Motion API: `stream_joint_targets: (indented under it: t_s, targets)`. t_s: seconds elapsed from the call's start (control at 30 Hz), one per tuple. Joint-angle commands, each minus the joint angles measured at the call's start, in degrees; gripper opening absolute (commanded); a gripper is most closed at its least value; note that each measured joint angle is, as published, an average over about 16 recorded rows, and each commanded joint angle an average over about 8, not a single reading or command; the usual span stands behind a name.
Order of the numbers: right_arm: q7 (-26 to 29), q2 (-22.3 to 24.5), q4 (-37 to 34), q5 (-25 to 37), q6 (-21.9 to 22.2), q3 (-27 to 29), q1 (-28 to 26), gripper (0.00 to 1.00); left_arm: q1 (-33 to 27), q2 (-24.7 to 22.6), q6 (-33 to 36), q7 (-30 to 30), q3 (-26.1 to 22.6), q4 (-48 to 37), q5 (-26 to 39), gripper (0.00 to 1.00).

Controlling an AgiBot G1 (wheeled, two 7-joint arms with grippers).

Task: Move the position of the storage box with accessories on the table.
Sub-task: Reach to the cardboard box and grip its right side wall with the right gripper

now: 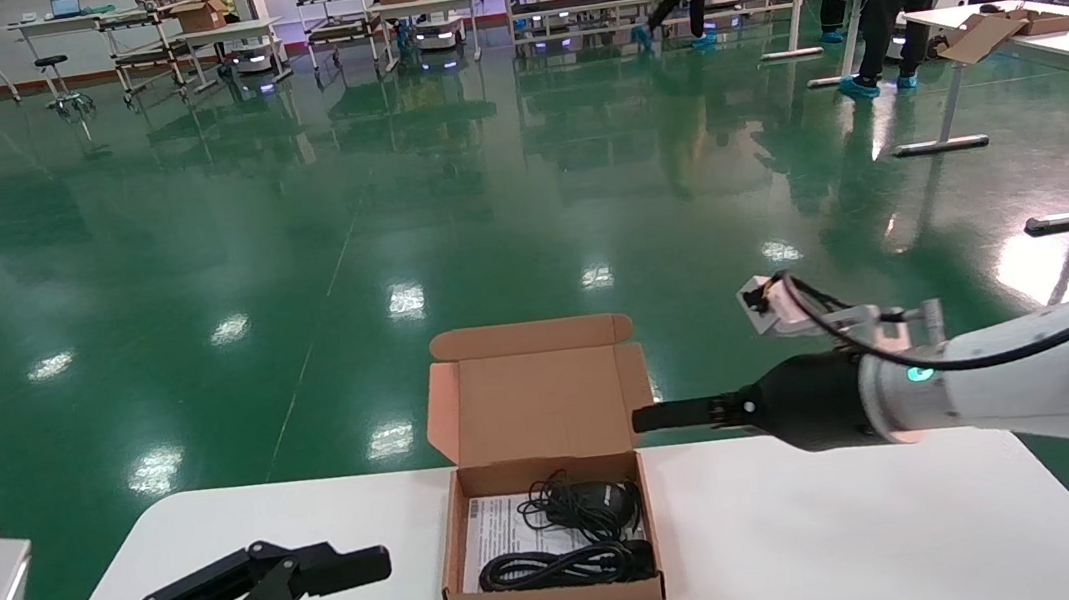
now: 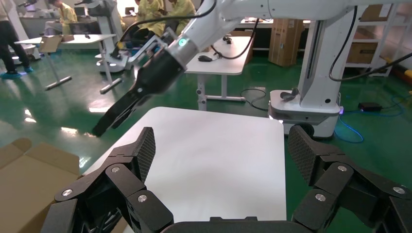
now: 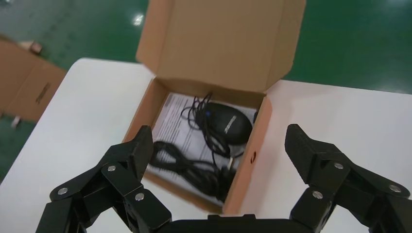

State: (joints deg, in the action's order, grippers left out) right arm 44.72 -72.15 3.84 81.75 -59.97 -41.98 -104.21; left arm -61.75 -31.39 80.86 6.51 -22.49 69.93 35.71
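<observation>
The storage box [image 1: 553, 595] sits in the middle of the white table [image 1: 825, 549], with its lid [image 1: 537, 405] standing upright. Inside lie a black mouse [image 3: 228, 121], a coiled black cable [image 1: 565, 566] and a printed sheet [image 1: 496, 536]. My right gripper [image 1: 644, 418] hovers open at the box's right rear corner, beside the lid's side flap. In the right wrist view the right gripper [image 3: 221, 150] straddles the box's right wall [image 3: 252, 155] from above without touching it. My left gripper [image 1: 354, 567] is open and high over the table, left of the box, holding nothing [image 2: 223, 148].
Bare tabletop [image 2: 214, 155] stretches right of the box to the rounded far edge. A flat cardboard piece [image 3: 29, 87] lies on the green floor beside the table. A white robot base [image 2: 311, 97] stands past the table's right end. Desks, carts and people are far behind.
</observation>
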Motion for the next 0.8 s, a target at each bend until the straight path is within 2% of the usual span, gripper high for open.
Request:
stream_joint_targets:
  t_s: [0.03,0.33,0.8]
  targets:
    - [1.2,-1.37,-1.02,0.22,2.05,-0.13,0.34,1.0,0.0,0.0,0.0,0.0,0.0,0.0,0.0,1.0]
    - [0.16,-4.23,-1.74,-0.02,7.38,0.02,4.88,1.0,0.0,0.0,0.0,0.0,0.0,0.0,0.0,1.0]
    - [0.68,-5.33,2.59,0.46,10.98,-1.12,10.57,1.0,0.0,0.0,0.0,0.0,0.0,0.0,0.0,1.0]
